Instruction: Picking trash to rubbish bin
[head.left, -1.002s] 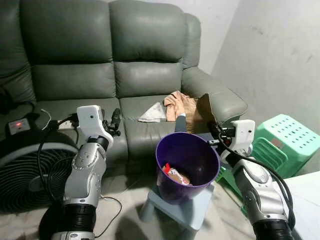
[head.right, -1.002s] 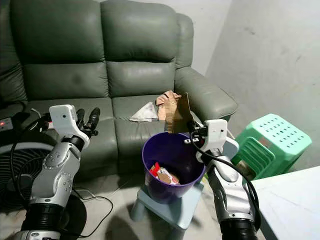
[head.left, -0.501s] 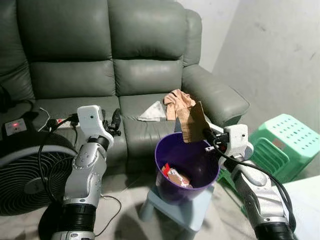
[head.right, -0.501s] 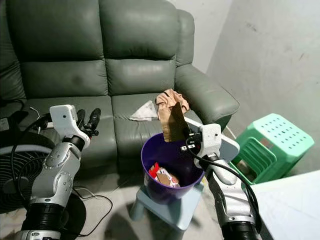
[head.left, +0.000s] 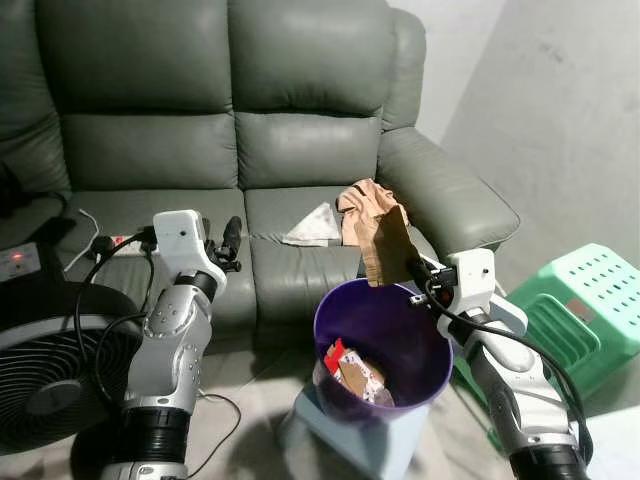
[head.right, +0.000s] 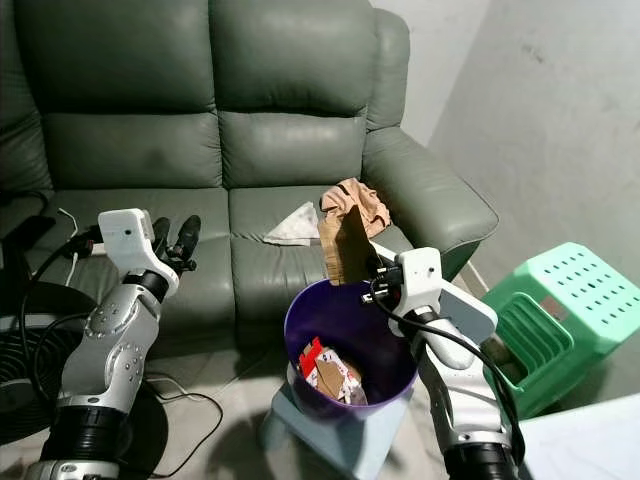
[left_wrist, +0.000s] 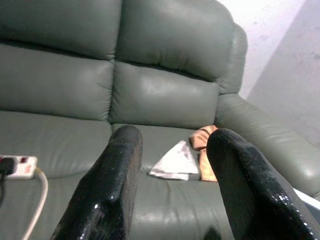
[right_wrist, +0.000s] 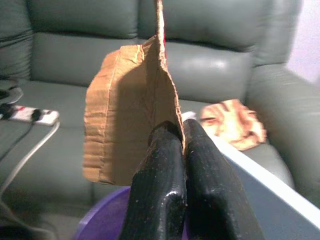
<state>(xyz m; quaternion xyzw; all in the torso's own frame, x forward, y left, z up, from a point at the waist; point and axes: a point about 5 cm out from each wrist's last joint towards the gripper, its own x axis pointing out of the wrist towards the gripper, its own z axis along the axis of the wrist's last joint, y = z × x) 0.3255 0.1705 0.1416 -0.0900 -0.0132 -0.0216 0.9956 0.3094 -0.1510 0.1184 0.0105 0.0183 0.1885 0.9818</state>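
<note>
Cardboard piece (head.left: 385, 245) at frame centre, pinched upright in right gripper (head.left: 417, 270), fingers clamped tight on lower edge, above rim of purple bin (head.left: 432, 325). Bin at lower centre, on pale blue stool (head.left: 330, 445), wrappers (head.left: 355, 372) inside. Left gripper (head.left: 231, 240) at centre left, raised before sofa (head.left: 300, 150), fingers parted, holding nothing. White tissue (head.left: 315, 226) and peach cloth (head.left: 362, 197) on sofa seat, above bin. Green stool (head.left: 590, 310) at right edge. Fan (head.left: 50, 370) at lower left.

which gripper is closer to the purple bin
Right. The right gripper, pinching a cardboard piece, is above the purple bin at its far rim. The left gripper hangs open off to the bin's left, before the sofa.
</note>
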